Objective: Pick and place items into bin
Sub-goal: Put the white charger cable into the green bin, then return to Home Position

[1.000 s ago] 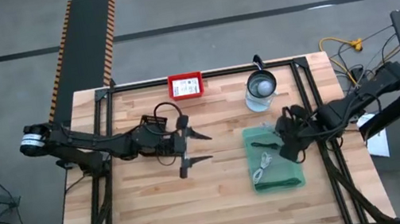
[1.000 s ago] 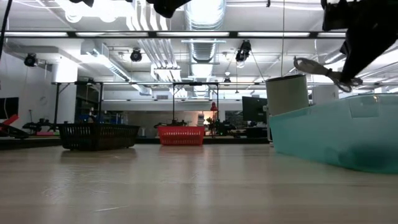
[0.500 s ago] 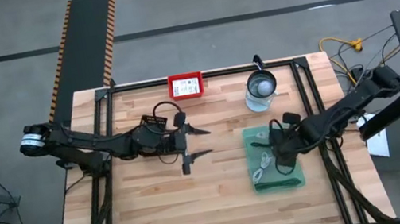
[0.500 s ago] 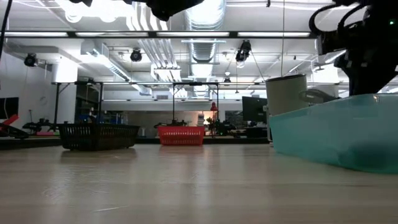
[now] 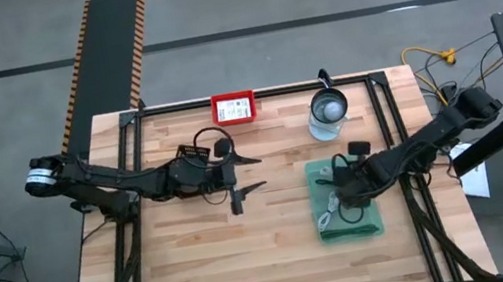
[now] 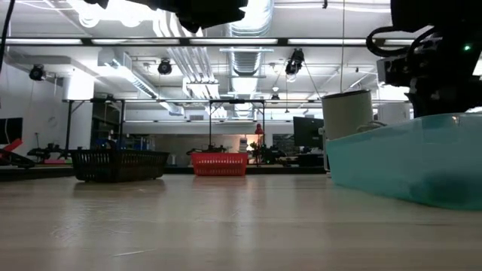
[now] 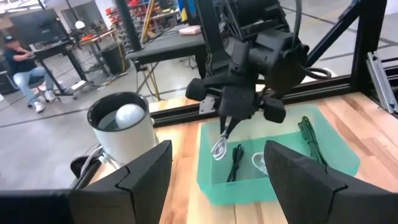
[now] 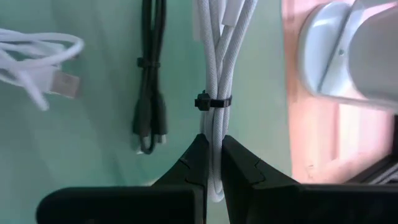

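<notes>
My right gripper (image 5: pixel 343 205) hangs over the teal bin (image 5: pixel 371 225) and is shut on a white cable bundle (image 8: pixel 211 81) bound with a black tie. In the left wrist view that bundle (image 7: pixel 221 142) dangles below the gripper, inside the bin. On the bin floor lie a black cable (image 8: pixel 151 93), a white USB cable (image 8: pixel 37 53) and a green tie (image 7: pixel 309 134). My left gripper (image 5: pixel 249 176) is open, raised over the table's middle, left of the bin. My right gripper pinches the white cable bundle between its two fingers, at a stretch (image 8: pixel 211 127) just behind the black tie. The fingers point down from above and lie along the bundle. The bundle hangs below them into the bin; whether its loop (image 7: pixel 217 149) touches the floor, I cannot tell.
An open white canister with a black rim (image 5: pixel 329 113) stands just beyond the bin's far edge. A red basket (image 5: pixel 234 108) sits at the table's far edge and a black basket (image 5: pixel 195 155) lies under my left arm. Bare wood (image 5: pixel 201 270) shows along the near side.
My right gripper has moved down, carrying the white cable from above the bin's rim into the bin. My left gripper has shifted slightly toward the far edge and stayed open.
</notes>
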Motion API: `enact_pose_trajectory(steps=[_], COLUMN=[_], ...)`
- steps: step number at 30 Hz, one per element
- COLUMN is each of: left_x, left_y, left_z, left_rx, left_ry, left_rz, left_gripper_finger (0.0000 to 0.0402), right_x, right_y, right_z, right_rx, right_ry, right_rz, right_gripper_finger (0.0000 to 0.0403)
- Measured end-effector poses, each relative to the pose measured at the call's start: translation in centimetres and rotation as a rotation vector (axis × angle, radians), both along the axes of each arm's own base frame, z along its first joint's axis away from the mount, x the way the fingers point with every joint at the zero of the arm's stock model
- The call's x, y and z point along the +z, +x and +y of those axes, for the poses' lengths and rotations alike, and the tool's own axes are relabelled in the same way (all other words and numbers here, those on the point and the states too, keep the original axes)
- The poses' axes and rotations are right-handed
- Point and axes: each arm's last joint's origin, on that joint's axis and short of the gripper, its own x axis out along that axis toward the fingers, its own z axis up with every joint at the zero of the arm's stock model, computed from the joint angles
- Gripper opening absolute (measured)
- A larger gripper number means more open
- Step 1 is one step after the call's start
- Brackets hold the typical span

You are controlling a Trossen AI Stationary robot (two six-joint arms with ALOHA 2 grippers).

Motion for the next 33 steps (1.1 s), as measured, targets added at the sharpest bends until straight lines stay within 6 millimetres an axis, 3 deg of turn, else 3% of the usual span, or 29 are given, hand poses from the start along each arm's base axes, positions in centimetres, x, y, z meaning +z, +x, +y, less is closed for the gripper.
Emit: enact_pose_trajectory(steps=[8, 18, 22, 27, 33], left_x=[0.0, -0.2, -0.4, -0.5, -1.4], left_y=[0.0, 0.0, -0.1, -0.1, -0.3], left_z=[0.0, 0.1, 0.2, 0.2, 0.2], left_rx=[0.000, 0.022, 0.064, 0.079, 0.084], left_ry=[-0.001, 0.004, 0.012, 0.005, -0.037], left_rz=[0.002, 0.026, 0.041, 0.046, 0.032], left_gripper_finger=[0.0238, 0.0238, 0.0238, 0.0238, 0.0238], right_x=[-0.6, -0.6, -0.1, 1.1, 2.1], right_y=[0.4, 0.4, 0.8, 1.7, 3.0], right_z=[-0.2, -0.3, -0.1, 0.5, 2.2], right_rx=[0.057, 0.044, 0.013, 0.004, 0.192], right_ry=[-0.062, -0.086, -0.075, -0.089, -0.079], right_rz=[0.047, 0.030, -0.006, -0.185, -0.583], right_gripper_finger=[0.0019, 0.0105, 0.0120, 0.0116, 0.0098])
